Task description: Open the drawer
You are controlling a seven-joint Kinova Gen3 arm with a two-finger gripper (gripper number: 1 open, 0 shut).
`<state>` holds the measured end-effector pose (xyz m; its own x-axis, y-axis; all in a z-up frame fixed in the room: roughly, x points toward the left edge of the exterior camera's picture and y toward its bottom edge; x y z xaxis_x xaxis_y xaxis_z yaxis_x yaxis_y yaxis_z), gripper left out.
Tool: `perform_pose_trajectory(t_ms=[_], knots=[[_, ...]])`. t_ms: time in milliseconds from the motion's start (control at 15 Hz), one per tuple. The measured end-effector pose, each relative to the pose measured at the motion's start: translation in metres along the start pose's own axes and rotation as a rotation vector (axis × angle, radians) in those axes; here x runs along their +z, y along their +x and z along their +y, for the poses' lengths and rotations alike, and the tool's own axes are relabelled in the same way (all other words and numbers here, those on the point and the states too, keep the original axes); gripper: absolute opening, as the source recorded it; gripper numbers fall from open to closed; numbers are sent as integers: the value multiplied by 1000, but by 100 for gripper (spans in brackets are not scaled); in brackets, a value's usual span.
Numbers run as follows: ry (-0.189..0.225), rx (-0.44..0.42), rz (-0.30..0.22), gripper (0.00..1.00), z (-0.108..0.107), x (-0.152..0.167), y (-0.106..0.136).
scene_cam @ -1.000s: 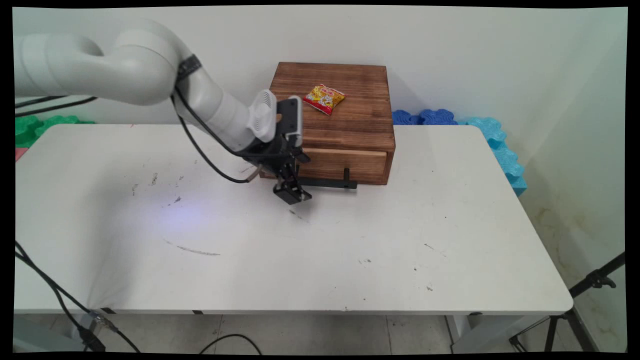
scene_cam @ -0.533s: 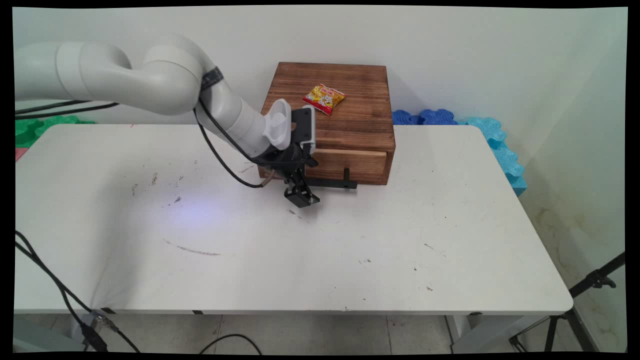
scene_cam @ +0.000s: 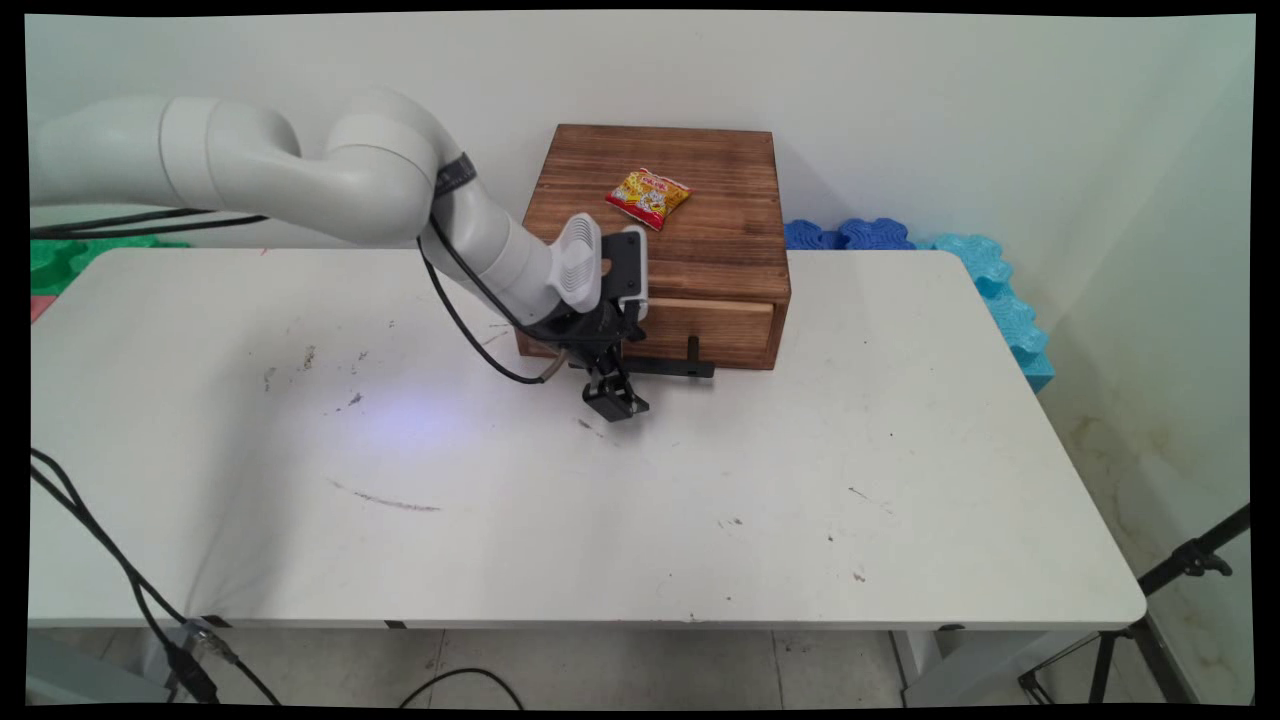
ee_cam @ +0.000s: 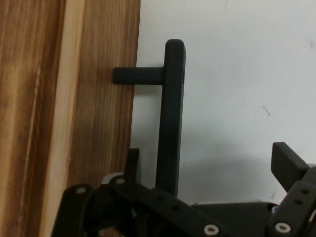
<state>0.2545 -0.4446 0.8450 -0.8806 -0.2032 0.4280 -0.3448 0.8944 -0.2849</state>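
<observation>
The white bench (scene_cam: 700, 500) is scuffed with dark marks near its front. The gripper (scene_cam: 615, 400) hangs low before the wooden drawer box (scene_cam: 700, 260), its fingers (ee_cam: 289, 163) spread wide and holding nothing, with the black bar handle (ee_cam: 170, 118) between them. A yellow snack packet (scene_cam: 648, 197) lies on the box's top.

— Do we find any lettering we can read here?
— None. The yellow-and-red snack packet (scene_cam: 648, 197) on the wooden drawer box (scene_cam: 700, 255) carries print, but we cannot make it out. We see no other labels or numbers.
</observation>
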Motion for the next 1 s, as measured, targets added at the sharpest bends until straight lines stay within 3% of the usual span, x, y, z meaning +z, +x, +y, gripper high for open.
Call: perform_pose_trajectory(t_ms=[1000], knots=[[-11, 1, -39, 100, 0, 28, -7]])
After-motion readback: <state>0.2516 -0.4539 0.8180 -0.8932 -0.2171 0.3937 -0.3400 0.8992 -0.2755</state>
